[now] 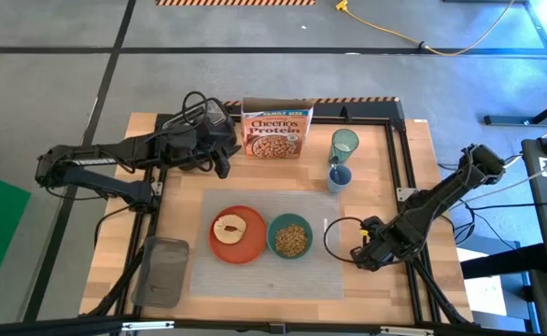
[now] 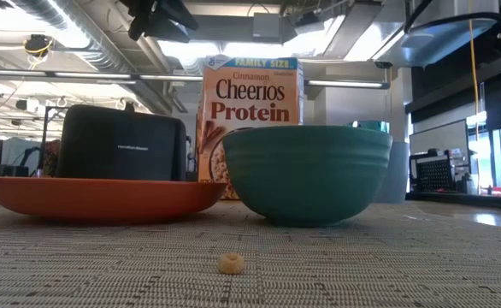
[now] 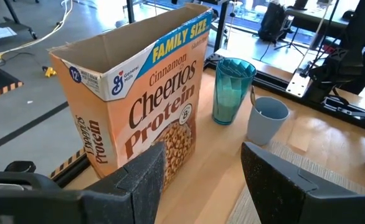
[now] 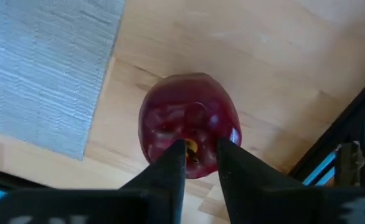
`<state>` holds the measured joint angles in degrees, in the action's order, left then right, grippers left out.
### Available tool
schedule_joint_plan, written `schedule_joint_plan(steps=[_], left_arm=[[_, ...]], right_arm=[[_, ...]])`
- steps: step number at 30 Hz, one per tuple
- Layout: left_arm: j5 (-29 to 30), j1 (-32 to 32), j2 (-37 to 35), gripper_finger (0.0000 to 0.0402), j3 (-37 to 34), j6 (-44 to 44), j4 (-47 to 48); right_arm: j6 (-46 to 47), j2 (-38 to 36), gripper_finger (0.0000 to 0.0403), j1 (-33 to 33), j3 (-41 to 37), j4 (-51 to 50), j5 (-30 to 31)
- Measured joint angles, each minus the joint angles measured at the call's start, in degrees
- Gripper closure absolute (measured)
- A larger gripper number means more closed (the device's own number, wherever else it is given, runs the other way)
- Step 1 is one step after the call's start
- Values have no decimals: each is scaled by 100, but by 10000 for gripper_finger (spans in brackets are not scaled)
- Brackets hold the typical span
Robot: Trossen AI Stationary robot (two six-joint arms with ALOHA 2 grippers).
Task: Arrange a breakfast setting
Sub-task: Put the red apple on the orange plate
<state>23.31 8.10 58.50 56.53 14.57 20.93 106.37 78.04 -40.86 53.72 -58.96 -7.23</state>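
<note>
The pale ribbed placemat (image 1: 255,271) lies mid-table. On it rest the orange plate (image 1: 245,245) with a toast slice (image 1: 229,227) and the teal bowl (image 1: 290,238) holding cereal. The green tumbler (image 1: 344,145) and a small grey cup (image 1: 339,177) with a silver handle (image 3: 252,98) in it stand beyond the mat. The red apple (image 4: 189,121) sits on the bare wood right of the mat. My right gripper (image 4: 201,158) is over it, almost shut at its stem; it also shows in the high view (image 1: 367,252). My left gripper (image 3: 202,180) is open and empty, left of the cereal box. My right gripper comes at the apple from above, pointing down. Its fingertips (image 4: 173,158) close on the stem hollow (image 4: 190,148) at the apple's top, with only a narrow gap between them. The fingertips hide the contact itself. The apple's underside rests on the wood.
The orange Cheerios box (image 1: 275,129) stands open at the far edge, with the black toaster (image 2: 122,141) to its left under my left arm. A grey tray (image 1: 164,271) lies at the near left. One cereal loop (image 2: 230,263) lies on the mat. A black frame rail (image 1: 406,159) runs along the right side.
</note>
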Motion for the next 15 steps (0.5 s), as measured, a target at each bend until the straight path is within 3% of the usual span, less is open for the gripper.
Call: schedule_joint_plan(steps=[15], left_arm=[[122, 0, 0, 198, 0, 37, -2]], right_arm=[[-58, 8, 393, 0, -3, -82, -35]])
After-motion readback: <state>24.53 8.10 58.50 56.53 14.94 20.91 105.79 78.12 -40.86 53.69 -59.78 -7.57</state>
